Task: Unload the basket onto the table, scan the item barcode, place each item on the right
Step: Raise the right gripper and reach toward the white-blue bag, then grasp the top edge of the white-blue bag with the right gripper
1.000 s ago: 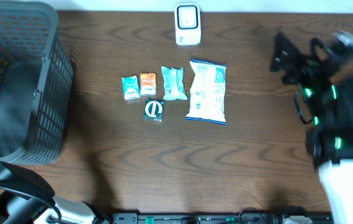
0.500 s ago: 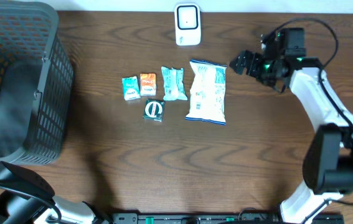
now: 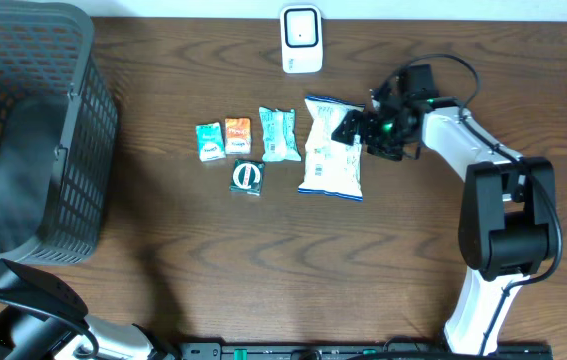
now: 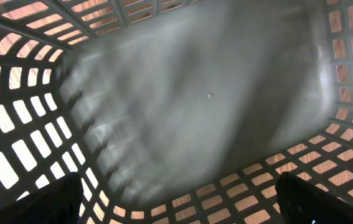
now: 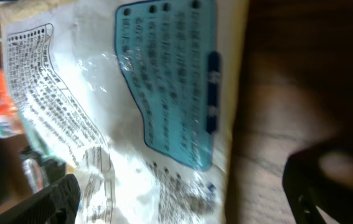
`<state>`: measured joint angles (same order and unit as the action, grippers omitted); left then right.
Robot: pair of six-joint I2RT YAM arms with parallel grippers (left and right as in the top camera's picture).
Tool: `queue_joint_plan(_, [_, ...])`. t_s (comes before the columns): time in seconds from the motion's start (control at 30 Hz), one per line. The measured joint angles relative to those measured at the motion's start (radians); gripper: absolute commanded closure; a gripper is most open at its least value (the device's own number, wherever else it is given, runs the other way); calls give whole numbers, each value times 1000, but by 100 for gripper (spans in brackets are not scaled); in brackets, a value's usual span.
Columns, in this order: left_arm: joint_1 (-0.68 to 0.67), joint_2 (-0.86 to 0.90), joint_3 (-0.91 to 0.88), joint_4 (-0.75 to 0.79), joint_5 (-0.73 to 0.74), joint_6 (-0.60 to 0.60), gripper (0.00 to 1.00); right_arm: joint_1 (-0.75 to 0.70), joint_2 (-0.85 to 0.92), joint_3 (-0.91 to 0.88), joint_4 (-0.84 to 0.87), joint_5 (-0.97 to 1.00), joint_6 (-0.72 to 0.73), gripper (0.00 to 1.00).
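Observation:
A white and blue snack bag [image 3: 329,158] lies flat in the middle of the table, printed side up. My right gripper [image 3: 351,128] hovers over the bag's upper right part, open and holding nothing. In the right wrist view the bag [image 5: 132,106] fills the left half. There the right gripper [image 5: 188,199] spans the bag's edge, with one finger over the print and the other over bare wood. A white scanner [image 3: 301,40] stands at the table's far edge. My left gripper [image 4: 185,200] hangs open and empty over the floor of the basket [image 4: 33,143].
A dark mesh basket [image 3: 73,90] fills the left side of the table. Left of the bag lie a teal packet [image 3: 210,141], an orange packet [image 3: 237,135], a pale green packet [image 3: 279,133] and a small square dark item [image 3: 247,176].
My right arm has swung in from the table's right side, leftward to the bag's upper right part, and stayed open. The left arm and the items have not moved.

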<state>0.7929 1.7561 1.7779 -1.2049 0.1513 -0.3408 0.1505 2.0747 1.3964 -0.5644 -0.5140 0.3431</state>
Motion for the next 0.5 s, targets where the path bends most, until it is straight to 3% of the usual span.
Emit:
queue_joint_plan(0.1, [0,0,0,0,0,0,2,22,0,6,4,58,-9,1])
queue_joint_plan(0.13, [0,0,0,0,0,0,2,28,0,7,5,68,-11,6])
queue_joint_plan(0.2, [0,0,0,0,0,0,2,36,0,8,8,90,-17,30])
queue_joint_plan(0.23, [0,0,0,0,0,0,2,39,0,8,8,98,-22,35])
queue_joint_plan(0.3, [0,0,0,0,0,0,2,48,5,8,8,115,-42,29])
queue_joint_plan(0.37, [0,0,0,0,0,0,2,58,13,8,24,121,-47,34])
queue_joint_plan(0.43, [0,0,0,0,0,0,2,71,16,8,40,122,-50,56])
queue_joint_plan(0.5, [0,0,0,0,0,0,2,85,27,10,53,114,-53,96])
